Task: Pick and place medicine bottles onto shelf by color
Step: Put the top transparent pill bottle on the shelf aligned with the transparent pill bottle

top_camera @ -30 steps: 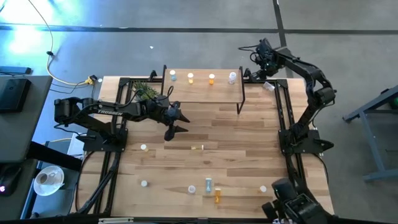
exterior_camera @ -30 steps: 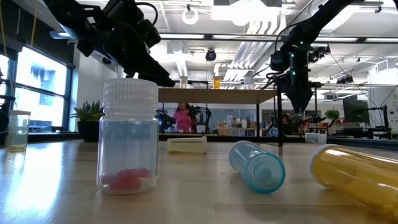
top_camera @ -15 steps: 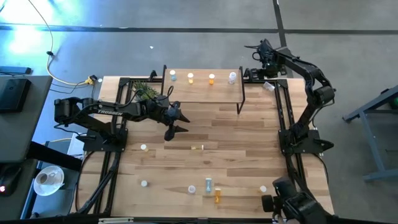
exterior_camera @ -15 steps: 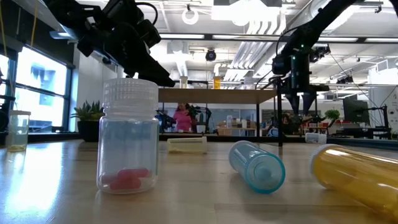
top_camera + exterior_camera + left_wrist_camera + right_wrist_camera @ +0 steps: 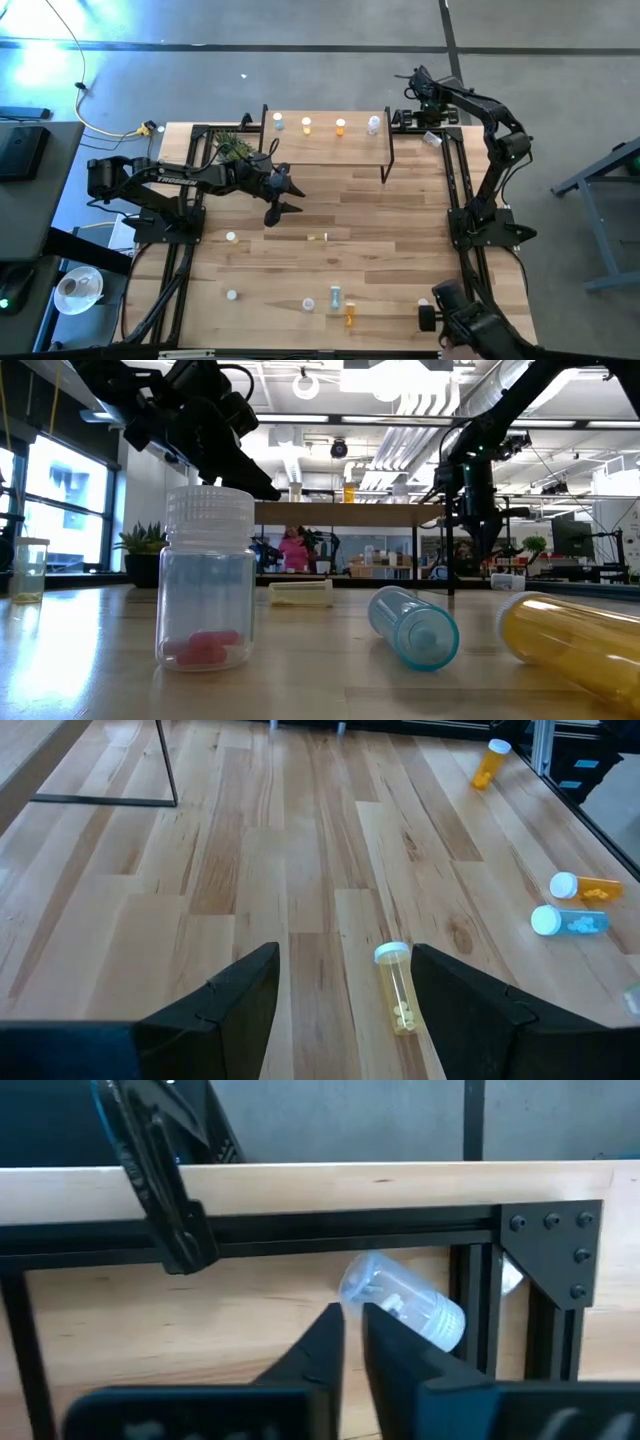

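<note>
Our right hand [image 5: 352, 1342] has drawn back from the shelf [image 5: 325, 147] and pressed its fingers together empty, four medicine bottles [image 5: 306, 125] stand up there, the rest lie scattered on the surface [image 5: 400, 230], and our left hand [image 5: 345, 1005] hangs spread over a yellow bottle [image 5: 398, 986].

Even, bright overhead light is falling across the counter [image 5: 400, 220], and the arms are casting only faint, soft shadows on the wood. At ten o'clock in the high view a bluish glare is washing over the floor. In the low view, ceiling lamps [image 5: 306, 386] are glowing at twelve o'clock and a window [image 5: 60, 510] is shining at nine; the near clear bottle [image 5: 208, 578] is looking sharp while the room behind is blurring.
</note>
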You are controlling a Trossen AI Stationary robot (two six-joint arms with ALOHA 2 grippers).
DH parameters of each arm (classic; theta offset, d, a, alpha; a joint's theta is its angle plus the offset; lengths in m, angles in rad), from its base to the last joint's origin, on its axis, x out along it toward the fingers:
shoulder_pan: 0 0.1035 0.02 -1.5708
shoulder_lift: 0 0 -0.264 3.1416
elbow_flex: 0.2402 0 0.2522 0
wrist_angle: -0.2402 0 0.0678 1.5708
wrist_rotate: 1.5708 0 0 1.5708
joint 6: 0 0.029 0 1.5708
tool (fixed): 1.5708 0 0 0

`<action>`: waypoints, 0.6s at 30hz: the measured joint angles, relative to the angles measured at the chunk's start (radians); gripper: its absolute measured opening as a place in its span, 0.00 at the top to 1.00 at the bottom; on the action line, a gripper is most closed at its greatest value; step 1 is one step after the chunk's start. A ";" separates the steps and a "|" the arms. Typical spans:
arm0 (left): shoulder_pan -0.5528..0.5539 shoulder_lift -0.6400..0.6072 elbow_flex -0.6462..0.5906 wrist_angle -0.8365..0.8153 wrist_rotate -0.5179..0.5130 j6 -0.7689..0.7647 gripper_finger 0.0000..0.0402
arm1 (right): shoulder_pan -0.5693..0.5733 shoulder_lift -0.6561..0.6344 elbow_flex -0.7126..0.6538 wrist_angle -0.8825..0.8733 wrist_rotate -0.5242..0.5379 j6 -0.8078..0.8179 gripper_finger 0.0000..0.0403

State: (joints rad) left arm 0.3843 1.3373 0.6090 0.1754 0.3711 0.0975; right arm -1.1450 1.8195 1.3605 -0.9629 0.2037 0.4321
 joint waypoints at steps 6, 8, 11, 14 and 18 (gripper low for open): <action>0.000 0.000 0.000 0.000 0.000 -0.015 0.46 | 0.008 0.021 0.000 0.003 0.038 0.031 0.98; 0.000 0.000 0.000 0.000 0.000 -0.015 0.46 | 0.009 0.028 -0.001 0.003 0.046 0.039 0.99; 0.000 0.000 0.000 -0.002 0.000 -0.015 0.46 | 0.013 0.029 -0.001 0.005 0.054 0.048 0.99; 0.000 0.000 0.000 -0.004 0.000 -0.015 0.46 | 0.013 0.030 -0.001 0.007 0.061 0.059 1.00; 0.000 0.000 0.000 -0.004 0.000 -0.015 0.46 | 0.016 0.046 -0.001 0.005 0.077 0.059 1.00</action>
State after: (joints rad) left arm 0.3843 1.3373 0.6090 0.1713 0.3714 0.0822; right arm -1.1294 1.8656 1.3598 -0.9582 0.2806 0.4911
